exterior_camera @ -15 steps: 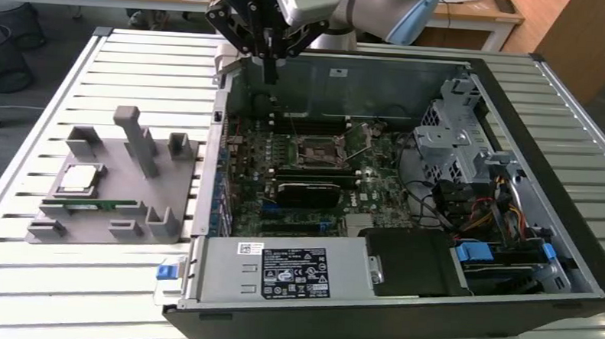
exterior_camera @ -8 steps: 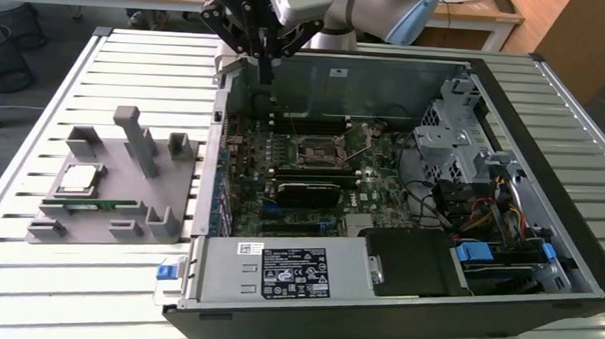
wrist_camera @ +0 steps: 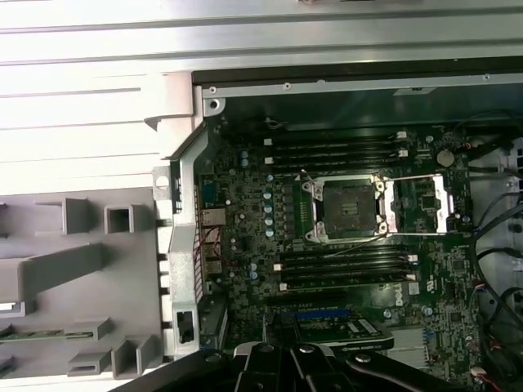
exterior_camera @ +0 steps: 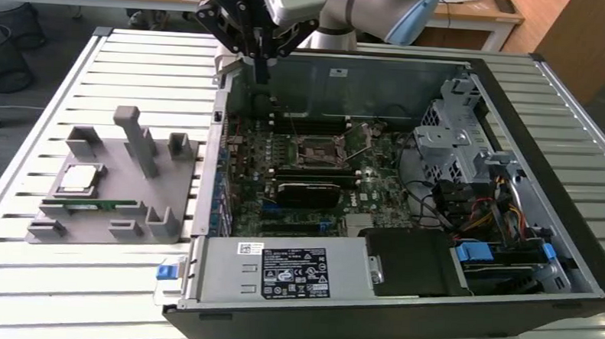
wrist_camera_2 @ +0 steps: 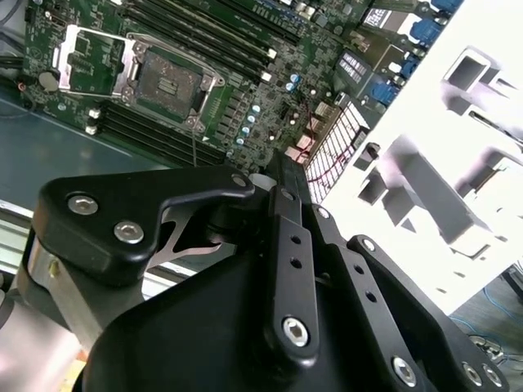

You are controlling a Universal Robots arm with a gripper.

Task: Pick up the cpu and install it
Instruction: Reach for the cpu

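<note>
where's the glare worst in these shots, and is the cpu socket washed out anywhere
Second wrist view: the grey holder is washed out almost to white, but the socket is evenly lit and easy to make out. First wrist view: the slatted table glares pale. Exterior view: the light is even and the cpu gleams slightly on top.

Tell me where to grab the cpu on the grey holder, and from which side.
Probably by two opposite edges of the cpu, coming straight down. It lies flat, metal plate up, on the grey holder, so only its thin rim offers a grip. The holder's upright posts stand close by on the exterior view's right, which argues against a sideways approach.
</note>
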